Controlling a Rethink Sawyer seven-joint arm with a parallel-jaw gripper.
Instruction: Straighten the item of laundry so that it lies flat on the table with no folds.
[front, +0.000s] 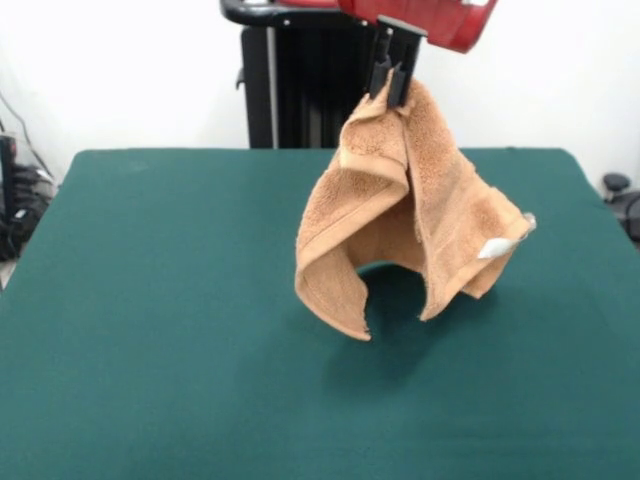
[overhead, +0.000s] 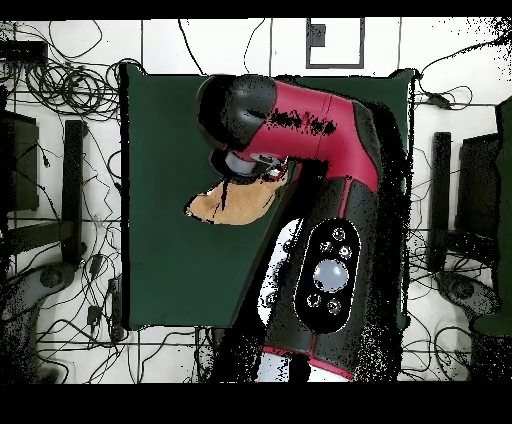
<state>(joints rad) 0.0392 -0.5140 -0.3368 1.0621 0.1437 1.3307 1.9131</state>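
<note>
White wall behind, dark green table (front: 150, 330) filling the front view, and right of the middle of it hangs the towel (front: 400, 220). It's orange-tan terry cloth, lifted up off the surface, pinched at one point near its top by the gripper (front: 390, 80). The black fingers (front: 380, 72) are pressed together on a bunched bit of the cloth, and the red arm (front: 440, 20) comes in from the top edge above them.

Look at the shape: the towel drapes down like a tent, two flaps falling away from the grasp point. One flap curls down toward the left of the front view, its lower edge rolled under; the other falls on the right side, with a small white tag (front: 495, 248) showing near its outer corner. A woven band runs along the edge of the left flap. Between the flaps there's an arched gap with green table visible through it. Whether the lowest edges touch the table or hang just above it, I cannot tell; a shadow sits beneath them.

From overhead, the red and black arm (overhead: 320, 150) covers part of the towel (overhead: 232, 205); a broad tan piece pokes out beside the wrist, over the table (overhead: 160, 130). Cables (overhead: 60, 90) lie on the floor around the table.
</note>
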